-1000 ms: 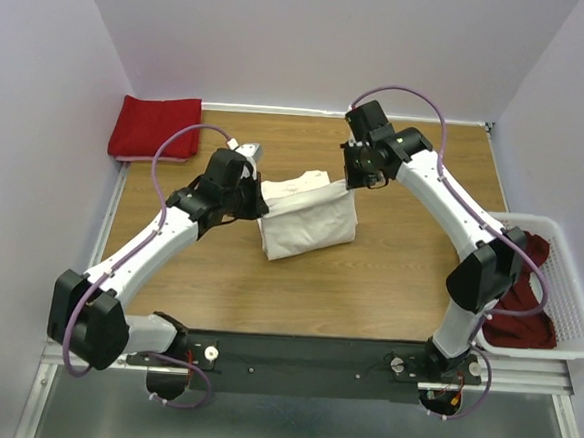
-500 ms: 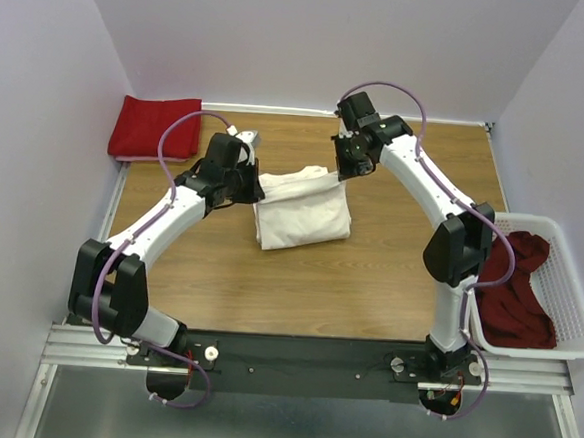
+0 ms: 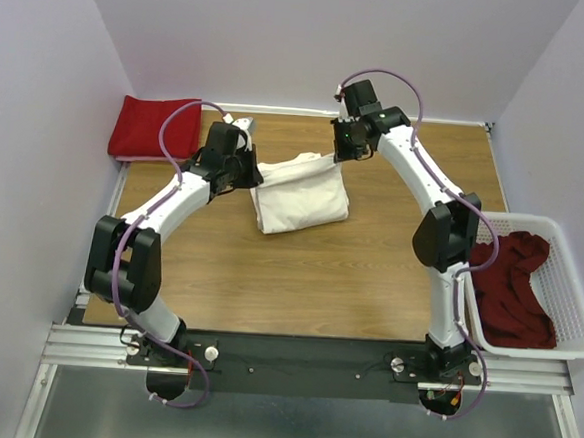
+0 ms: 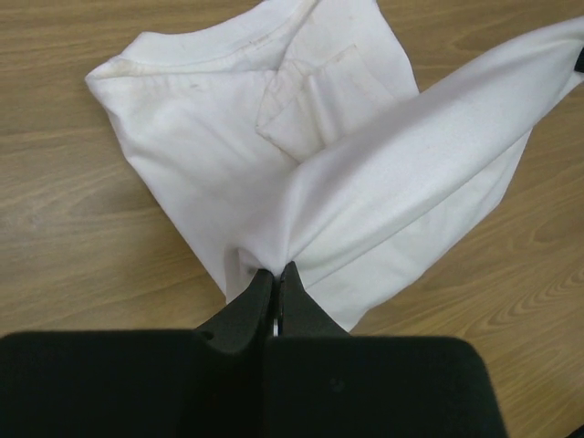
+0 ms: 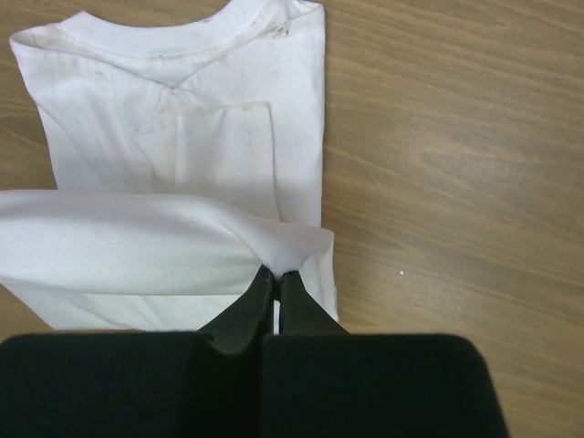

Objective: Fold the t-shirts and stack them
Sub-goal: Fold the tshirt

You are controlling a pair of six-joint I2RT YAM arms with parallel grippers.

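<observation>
Cream-white t-shirt half folded; left hand, right hand each clamped shut on its lifted edge. Left of it red t-shirt folded; right, dark red t-shirt crumpled, waiting.

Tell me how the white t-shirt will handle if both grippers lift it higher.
Probably floppy: the white t-shirt drapes in a sagging band between the left gripper and right gripper. Likely light, since two small pinches of cloth hold the raised edge. It may unfold, as the lower layers lie loose on the table.
</observation>
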